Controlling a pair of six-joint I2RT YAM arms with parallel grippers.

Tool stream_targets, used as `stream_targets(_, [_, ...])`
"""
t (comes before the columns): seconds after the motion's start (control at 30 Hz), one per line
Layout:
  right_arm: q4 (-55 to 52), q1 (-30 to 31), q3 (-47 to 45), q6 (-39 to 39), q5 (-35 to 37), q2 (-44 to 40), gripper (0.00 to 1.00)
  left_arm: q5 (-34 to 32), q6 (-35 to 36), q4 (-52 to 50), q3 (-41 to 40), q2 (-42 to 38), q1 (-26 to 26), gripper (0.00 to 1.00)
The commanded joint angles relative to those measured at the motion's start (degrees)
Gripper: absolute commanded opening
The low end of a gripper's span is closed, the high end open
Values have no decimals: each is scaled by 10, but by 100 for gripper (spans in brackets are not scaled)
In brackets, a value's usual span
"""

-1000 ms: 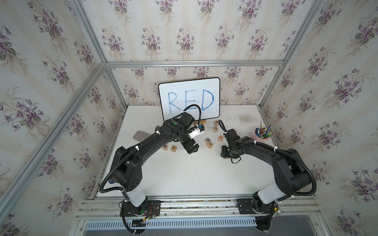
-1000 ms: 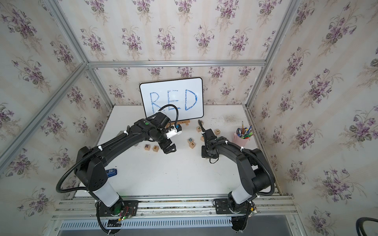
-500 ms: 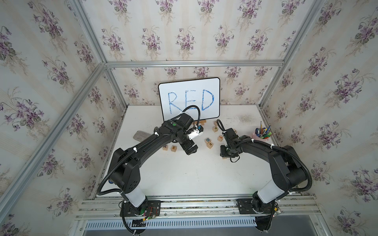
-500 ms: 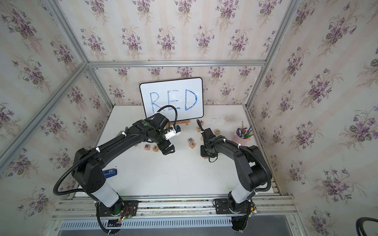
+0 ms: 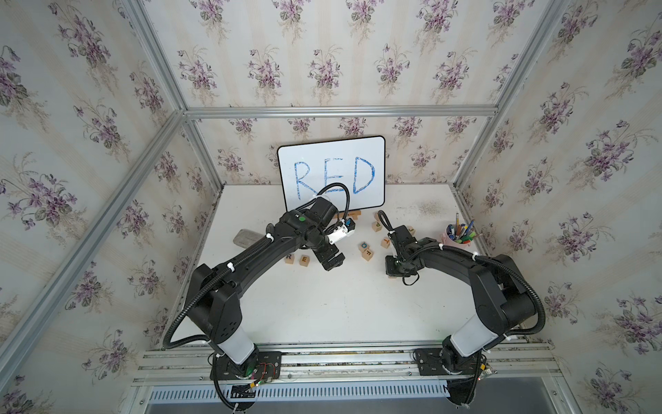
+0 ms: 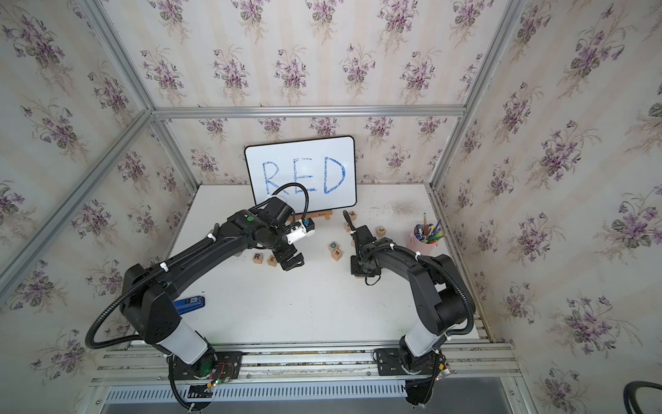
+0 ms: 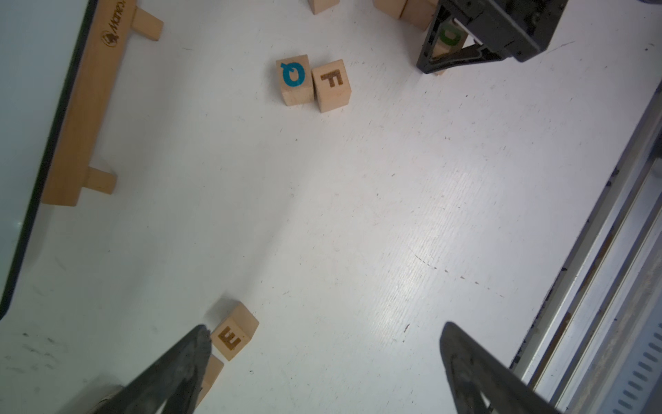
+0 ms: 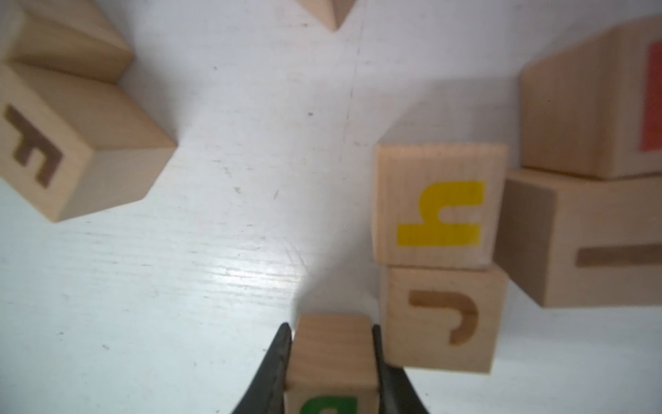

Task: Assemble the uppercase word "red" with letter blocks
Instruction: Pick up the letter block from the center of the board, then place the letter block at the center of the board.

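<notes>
- Clamping the D block (image 8: 331,358) between both fingers, the right gripper (image 8: 330,331) is clenched on it. Only part of the green letter shows, and a J block (image 8: 442,319) stands just beside it.
- Left gripper (image 7: 324,328) is spread wide and grasps nothing, with its fingers well above the table, to the right of the E block (image 7: 234,335).
- In both top views the R block (image 5: 289,258) and the E block lie side by side on the white surface (image 5: 340,308), E at three o'clock of R.
- The right gripper with the D block is at three o'clock of that pair, well apart from it. A blue-lettered block (image 5: 364,246) and an F block (image 5: 368,255) lie between.
</notes>
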Motion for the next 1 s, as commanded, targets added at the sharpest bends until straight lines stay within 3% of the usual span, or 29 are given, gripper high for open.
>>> stream_targets(0.0, [-15, 10, 16, -1, 9, -17, 25, -32, 29, -7, 15, -19, 4, 99])
stream_targets(0.23, [-29, 65, 56, -5, -10, -28, 24, -26, 63, -33, 42, -56, 6, 99])
stream_targets(0.5, [-31, 145, 100, -5, -8, 42, 25, -4, 88, -79, 62, -73, 6, 99])
stream_targets(0.8, [-21, 178, 116, -13, -2, 99, 26, 10, 91, -100, 57, -82, 6, 99])
stream_targets(0.97, [-24, 188, 122, -16, 16, 113, 32, 16, 90, -101, 55, -79, 5, 99])
